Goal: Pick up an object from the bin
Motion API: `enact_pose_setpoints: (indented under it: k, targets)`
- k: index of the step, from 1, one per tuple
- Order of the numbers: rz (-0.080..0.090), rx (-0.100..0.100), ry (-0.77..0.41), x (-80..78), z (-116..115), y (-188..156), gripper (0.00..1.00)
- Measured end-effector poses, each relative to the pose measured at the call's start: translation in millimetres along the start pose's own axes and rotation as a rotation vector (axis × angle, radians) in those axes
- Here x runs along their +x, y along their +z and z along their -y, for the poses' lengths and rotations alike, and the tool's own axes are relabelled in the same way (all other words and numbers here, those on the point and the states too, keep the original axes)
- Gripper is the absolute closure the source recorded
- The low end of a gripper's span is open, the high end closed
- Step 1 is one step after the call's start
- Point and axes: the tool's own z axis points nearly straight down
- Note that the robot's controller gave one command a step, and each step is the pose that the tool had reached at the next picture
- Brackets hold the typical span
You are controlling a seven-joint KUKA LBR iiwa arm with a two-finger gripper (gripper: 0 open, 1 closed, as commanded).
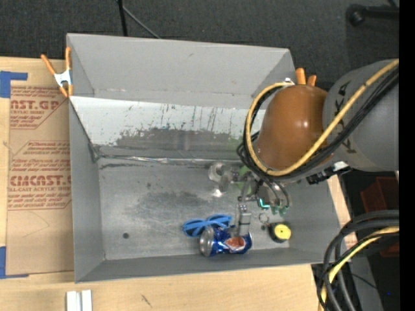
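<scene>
My gripper (244, 220) reaches down from under the arm's wrist at the bin's front right. Its tip stands just above a crushed blue, red and silver drink can (225, 243) that lies near the front wall. Touching the can's upper left is a bundled blue cord. To the right of the gripper lies a small black round thing with a yellow centre (280, 232). Whether the tip touches the can I cannot tell.
A clear, shiny crumpled thing (218, 173) lies behind the gripper towards the back wall, with a bit of green (242, 172) beside it, partly hidden by the arm's cables. The bin's left half is bare grey floor.
</scene>
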Motion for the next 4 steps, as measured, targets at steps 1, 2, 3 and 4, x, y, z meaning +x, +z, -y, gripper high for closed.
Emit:
enact_pose_setpoints:
  k: [1, 2, 3, 4]
  targets:
    - [0.01, -0.001, 0.009, 14.0, -10.2, 102.8, 0.0]
    - [0.009, -0.001, 0.008, 13.4, -9.9, 99.1, 1.0]
    - [0.017, 0.001, 0.002, -10.4, 4.9, -14.5, 1.0]
    - [0.017, 0.001, -0.049, 2.0, 10.3, -93.9, 1.0]
